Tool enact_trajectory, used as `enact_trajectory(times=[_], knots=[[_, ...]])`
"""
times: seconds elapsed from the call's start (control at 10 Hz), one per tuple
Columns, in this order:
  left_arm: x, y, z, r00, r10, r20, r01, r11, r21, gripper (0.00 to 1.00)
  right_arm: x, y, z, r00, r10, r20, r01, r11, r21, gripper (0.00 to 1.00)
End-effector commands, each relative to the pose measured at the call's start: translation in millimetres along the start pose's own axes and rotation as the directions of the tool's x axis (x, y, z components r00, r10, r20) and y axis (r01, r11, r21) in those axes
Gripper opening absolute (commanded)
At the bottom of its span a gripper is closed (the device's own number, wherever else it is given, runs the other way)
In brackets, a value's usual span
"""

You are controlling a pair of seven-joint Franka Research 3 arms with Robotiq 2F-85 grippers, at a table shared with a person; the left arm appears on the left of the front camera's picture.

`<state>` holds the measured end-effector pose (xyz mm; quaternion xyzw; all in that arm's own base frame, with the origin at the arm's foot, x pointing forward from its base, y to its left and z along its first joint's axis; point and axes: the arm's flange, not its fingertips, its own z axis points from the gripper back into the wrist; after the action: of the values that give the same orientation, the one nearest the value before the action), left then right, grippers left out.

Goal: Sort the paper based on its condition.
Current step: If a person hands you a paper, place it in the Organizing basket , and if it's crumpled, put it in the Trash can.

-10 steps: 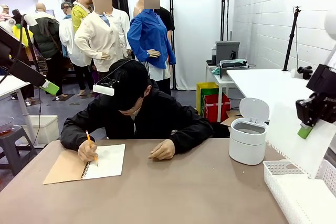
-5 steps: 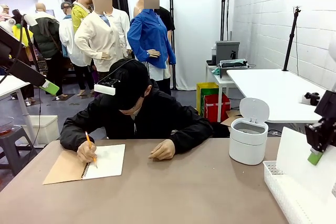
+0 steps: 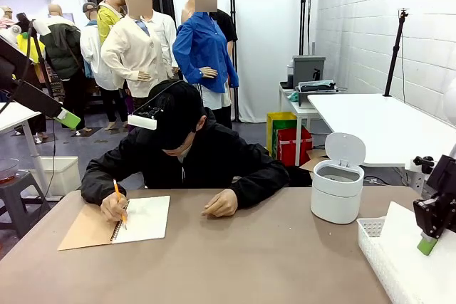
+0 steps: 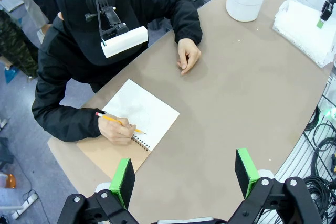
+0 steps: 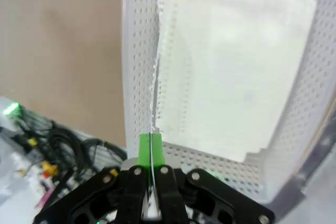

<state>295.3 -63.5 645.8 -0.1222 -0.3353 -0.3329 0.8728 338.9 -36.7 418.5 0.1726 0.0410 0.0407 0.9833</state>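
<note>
A smooth white sheet of paper (image 3: 413,268) slopes down over the white perforated basket (image 3: 374,240) at the table's right end. My right gripper (image 3: 427,244) is shut on its upper edge. In the right wrist view the green pads (image 5: 145,148) pinch the sheet (image 5: 231,77), seen nearly edge-on, while another sheet lies spread out inside the basket (image 5: 137,51). High at the left, my left gripper (image 3: 68,117) hangs away from the table. The left wrist view shows its fingers (image 4: 123,181) wide apart with nothing between them, above the table's near edge.
Across the table a person writes with a pencil in a spiral notebook (image 3: 142,218), the other hand (image 3: 221,206) resting on the table. A white lidded bin (image 3: 336,191) stands open left of the basket. The brown tabletop (image 3: 249,254) between notebook and basket is bare.
My right gripper has come down with the sheet, from well above the basket to just over it, and the sheet now lies lower across the basket. The person's pencil hand shifted slightly.
</note>
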Motion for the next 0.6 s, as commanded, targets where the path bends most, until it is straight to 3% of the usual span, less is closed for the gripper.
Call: enact_trajectory(times=[0.0, 0.5], knots=[[0.3, 0.9, 0.6, 1.0, 0.005, 0.004, -0.005, 1.0, -0.001, 1.0, -12.2, -4.7, -33.1, 0.999, 0.006, 0.048, -0.007, 1.0, 0.03, 0.0], [0.3, 0.9, 0.6, 1.0, 0.005, 0.004, -0.005, 1.0, -0.001, 1.0, -22.0, -11.5, -46.2, 0.999, -0.044, 0.018, 0.044, 0.999, -0.008, 0.03]])
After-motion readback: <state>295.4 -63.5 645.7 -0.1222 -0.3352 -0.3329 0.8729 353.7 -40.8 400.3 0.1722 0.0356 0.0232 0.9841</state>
